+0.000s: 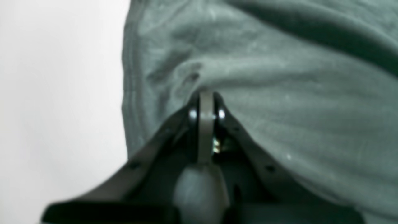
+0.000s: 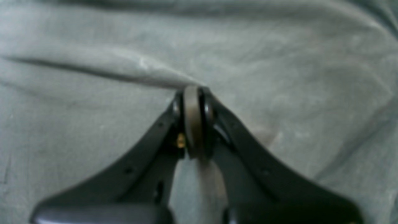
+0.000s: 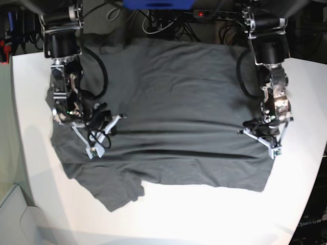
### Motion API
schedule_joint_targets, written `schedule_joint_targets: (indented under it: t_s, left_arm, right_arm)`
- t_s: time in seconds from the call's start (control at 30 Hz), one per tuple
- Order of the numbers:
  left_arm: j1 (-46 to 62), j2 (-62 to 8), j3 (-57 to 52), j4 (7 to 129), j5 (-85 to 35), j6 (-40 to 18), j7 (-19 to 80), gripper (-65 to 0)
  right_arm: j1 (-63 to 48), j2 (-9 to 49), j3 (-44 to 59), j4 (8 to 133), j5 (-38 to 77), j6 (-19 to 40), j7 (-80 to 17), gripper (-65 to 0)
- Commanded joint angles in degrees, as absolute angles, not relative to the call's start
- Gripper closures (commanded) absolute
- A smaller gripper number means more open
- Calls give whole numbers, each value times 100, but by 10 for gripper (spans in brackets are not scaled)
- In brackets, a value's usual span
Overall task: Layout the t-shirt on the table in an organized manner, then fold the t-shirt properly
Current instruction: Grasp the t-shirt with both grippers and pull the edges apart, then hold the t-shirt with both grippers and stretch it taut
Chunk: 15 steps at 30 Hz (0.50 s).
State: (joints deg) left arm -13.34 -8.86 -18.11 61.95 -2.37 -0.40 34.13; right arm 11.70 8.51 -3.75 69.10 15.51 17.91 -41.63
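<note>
The left gripper (image 1: 205, 102) has its jaws pressed together on a pinch of the t-shirt (image 1: 279, 93), close to the garment's stitched edge, where bare white surface (image 1: 56, 93) begins just beside it. The right gripper (image 2: 194, 93) is likewise pressed together, its tips meeting at the end of a raised ridge of cloth; the picture is soft, so it seems to be nipping that fold rather than merely resting on it.

The base view gives what neither wrist camera can: the whole t-shirt (image 3: 173, 117) lies spread over the middle of the surface (image 3: 204, 214), fairly flat with long creases running across it and one sleeve splayed toward the near corner. The left gripper (image 3: 265, 137) sits at the shirt's edge on that view's right, the right gripper (image 3: 94, 133) well inside the cloth on that view's left. The wrist views alone show the closed jaw tips and the weave up close; the right wrist view shows nothing but fabric around the gripper.

Count: one t-shirt, one surface, two arms, two grippers.
</note>
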Motion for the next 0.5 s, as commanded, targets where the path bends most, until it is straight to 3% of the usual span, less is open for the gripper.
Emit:
schedule_joint_targets:
  t_s: [0.0,0.27,0.47]
  left_arm:
    - [-1437,-936,-1815,6123,-198,-22,3459,-1]
    - [-1886,-1033,-1789,5710,-189,-22,3213,-1]
    - [-1736,-1042,-1824,6598,-242,-22,3222,-1]
  right_arm:
    - [1209,892,-374,6730,1244,1675,-4462,-6]
    - [1824,971,-365,5912,760,1675,-4136,-6]
    - [1402,1015,-330,7433,734,1675,-4277,0]
